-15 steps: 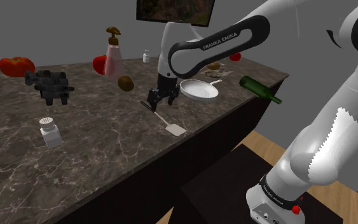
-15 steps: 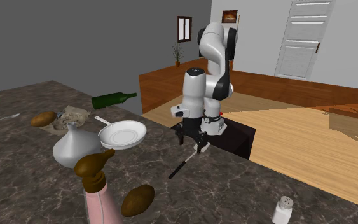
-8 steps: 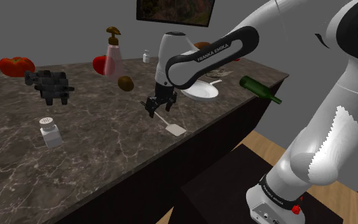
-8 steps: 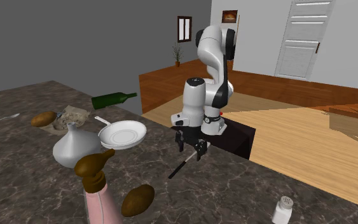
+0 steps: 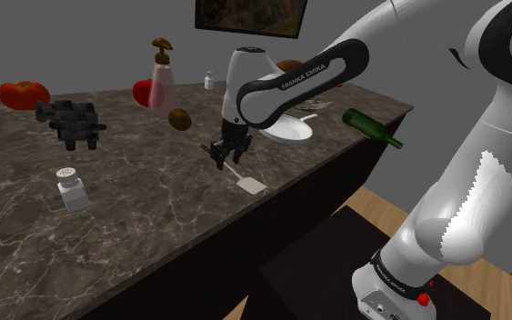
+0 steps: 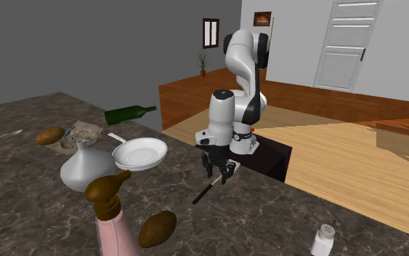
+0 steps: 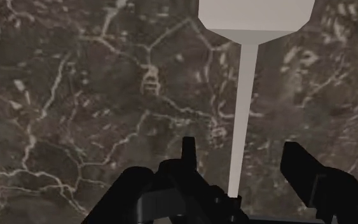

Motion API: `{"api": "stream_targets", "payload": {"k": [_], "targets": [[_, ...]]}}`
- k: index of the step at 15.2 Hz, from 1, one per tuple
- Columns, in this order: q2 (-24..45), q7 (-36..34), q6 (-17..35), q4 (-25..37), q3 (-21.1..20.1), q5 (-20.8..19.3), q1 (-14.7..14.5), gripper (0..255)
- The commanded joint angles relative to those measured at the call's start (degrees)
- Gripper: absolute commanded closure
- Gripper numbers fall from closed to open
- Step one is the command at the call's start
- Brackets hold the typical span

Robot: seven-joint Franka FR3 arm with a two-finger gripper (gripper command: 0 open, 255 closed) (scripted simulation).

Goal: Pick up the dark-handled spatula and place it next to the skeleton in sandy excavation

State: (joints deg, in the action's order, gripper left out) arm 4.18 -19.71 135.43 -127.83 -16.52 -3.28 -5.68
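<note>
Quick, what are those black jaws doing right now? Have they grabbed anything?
The jaws are open and holding nothing. They stand on either side of the spatula's pale stem, with a gap showing on both sides.

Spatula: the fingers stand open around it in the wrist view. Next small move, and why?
Probably shut the gripper now. Its fingers stand apart with the spatula shaft running centred between them, touching neither. The shoulder view puts the fingertips low at the countertop, over the handle end, so a grasp looks lined up.
</note>
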Motion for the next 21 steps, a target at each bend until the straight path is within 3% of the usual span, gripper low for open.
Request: {"api": "stream_targets", "payload": {"k": [1, 9, 21], "targets": [[0.00, 0.00, 0.00, 0.00, 0.00, 0.00, 0.00, 255], [0.00, 0.00, 0.00, 0.00, 0.00, 0.00, 0.00, 255], [-5.01, 1.67, -8.93, 4.18, -0.05, 2.19, 0.16, 255]]}}
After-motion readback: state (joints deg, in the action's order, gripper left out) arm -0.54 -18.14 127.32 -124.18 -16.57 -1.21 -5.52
